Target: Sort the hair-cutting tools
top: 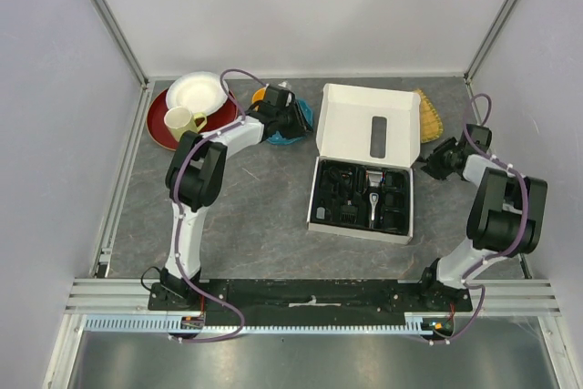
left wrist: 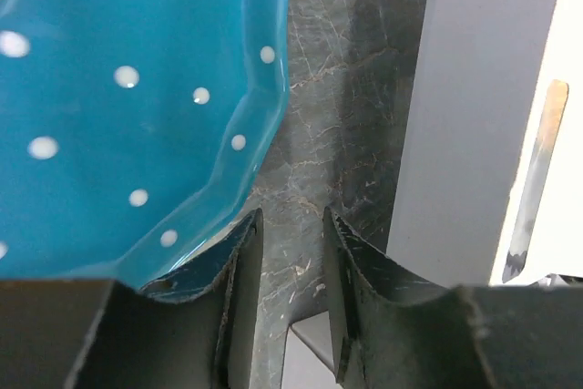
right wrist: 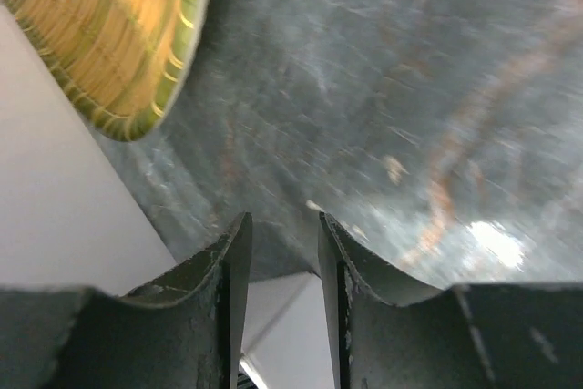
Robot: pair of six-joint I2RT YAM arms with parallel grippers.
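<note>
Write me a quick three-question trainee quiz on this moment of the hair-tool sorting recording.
1. True or false: the clipper lies in the black tray of the white box.
2. Which dish lies beside the left end effector? A) teal dotted plate B) red plate C) white bowl
3. Fill in: the right end effector holds ____.
Key: 1 true; 2 A; 3 nothing, its jaws stand apart and empty.

Teal plate [left wrist: 118, 88], white-dotted; yellow woven dish [right wrist: 109, 25]
</note>
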